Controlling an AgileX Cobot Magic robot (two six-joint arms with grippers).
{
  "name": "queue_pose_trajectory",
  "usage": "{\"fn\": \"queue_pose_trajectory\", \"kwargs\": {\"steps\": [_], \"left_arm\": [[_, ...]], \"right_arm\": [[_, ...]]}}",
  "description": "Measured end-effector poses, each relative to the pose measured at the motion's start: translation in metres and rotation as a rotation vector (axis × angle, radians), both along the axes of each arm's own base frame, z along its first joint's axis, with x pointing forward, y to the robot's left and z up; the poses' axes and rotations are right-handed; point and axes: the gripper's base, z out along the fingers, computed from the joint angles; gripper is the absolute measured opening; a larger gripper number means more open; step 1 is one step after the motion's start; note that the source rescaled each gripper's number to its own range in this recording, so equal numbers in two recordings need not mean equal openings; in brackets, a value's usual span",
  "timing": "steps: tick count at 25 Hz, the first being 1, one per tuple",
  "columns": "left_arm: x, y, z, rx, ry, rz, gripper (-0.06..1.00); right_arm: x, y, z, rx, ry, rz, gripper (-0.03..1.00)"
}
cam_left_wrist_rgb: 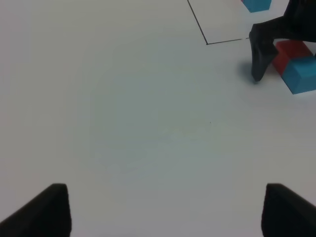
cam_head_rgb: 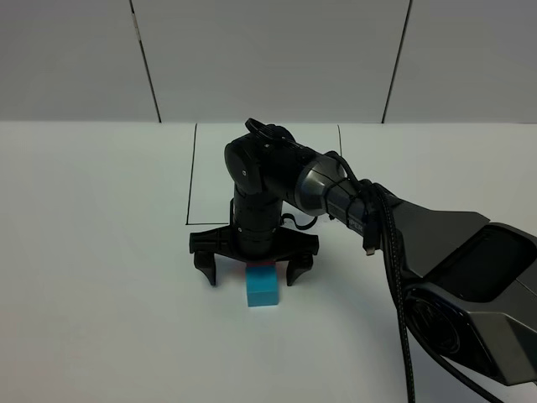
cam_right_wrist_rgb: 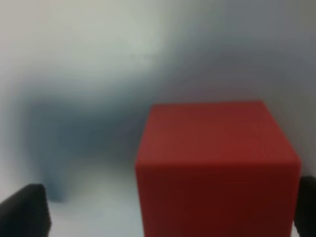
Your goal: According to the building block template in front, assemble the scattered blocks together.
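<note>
The red cube [cam_head_rgb: 260, 266] and the cyan-blue cube [cam_head_rgb: 262, 288] stand touching on the white table, the red one behind the cyan one. Both also show in the left wrist view, red [cam_left_wrist_rgb: 291, 52] and cyan [cam_left_wrist_rgb: 303, 74]. My right gripper [cam_head_rgb: 253, 270] hangs open just above the red cube [cam_right_wrist_rgb: 217, 168], one finger [cam_left_wrist_rgb: 260, 54] on each side and not clamped on it. The template is hidden behind the right arm in the high view. Its cyan corner [cam_left_wrist_rgb: 256, 5] shows in the left wrist view, inside the black-line square [cam_head_rgb: 191, 176]. My left gripper [cam_left_wrist_rgb: 168, 212] is open and empty over bare table.
The right arm [cam_head_rgb: 352, 201] reaches in from the lower right across the black-line square. Its cable [cam_head_rgb: 398, 277] hangs along the forearm. The white table [cam_head_rgb: 101, 252] runs to a grey panelled wall [cam_head_rgb: 268, 59] at the back.
</note>
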Motion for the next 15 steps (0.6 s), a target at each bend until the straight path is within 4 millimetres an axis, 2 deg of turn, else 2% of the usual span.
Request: {"fn": "queue_pose_trajectory", "kwargs": {"steps": [5, 7, 11, 15], "left_arm": [[0.0, 0.0, 0.0, 0.0, 0.0, 0.0, 0.68], [0.0, 0.0, 0.0, 0.0, 0.0, 0.0, 0.68], [0.0, 0.0, 0.0, 0.0, 0.0, 0.0, 0.68], [0.0, 0.0, 0.0, 0.0, 0.0, 0.0, 0.68]], "right_arm": [[0.0, 0.0, 0.005, 0.006, -0.007, 0.006, 1.0], [0.001, 0.0, 0.015, 0.012, -0.021, 0.011, 1.0], [0.004, -0.004, 0.055, 0.054, -0.099, 0.03, 1.0], [0.015, -0.028, 0.103, 0.093, -0.19, 0.013, 1.0]]}}
